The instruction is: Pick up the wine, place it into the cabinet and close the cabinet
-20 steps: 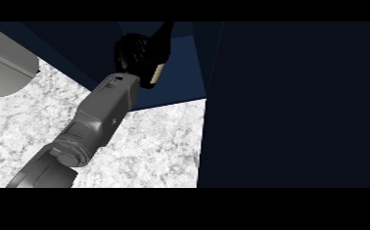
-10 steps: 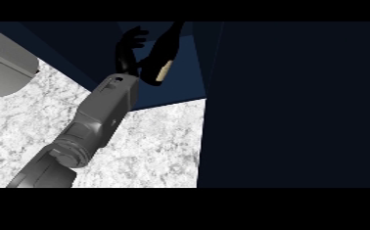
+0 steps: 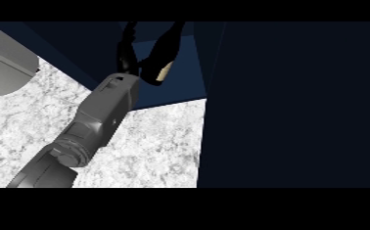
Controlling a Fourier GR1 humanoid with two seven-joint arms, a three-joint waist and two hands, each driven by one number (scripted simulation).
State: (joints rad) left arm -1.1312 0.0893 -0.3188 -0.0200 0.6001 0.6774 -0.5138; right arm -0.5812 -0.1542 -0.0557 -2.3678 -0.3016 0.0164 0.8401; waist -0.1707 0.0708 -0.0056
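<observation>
The wine bottle (image 3: 165, 60) is inside the cabinet (image 3: 186, 80) opening, leaning, with its long axis running from the tan label at the low end up and away to the right. The left hand (image 3: 128, 53) is in the cabinet too, just beside the bottle on its left. Its fingers look stretched out and spread, with a gap showing, so it isn't wrapped round anything. I can't tell if the bottle's base is resting. The dark door (image 3: 289, 106) is on the cabinet's right, so I'd guess closing is next.
</observation>
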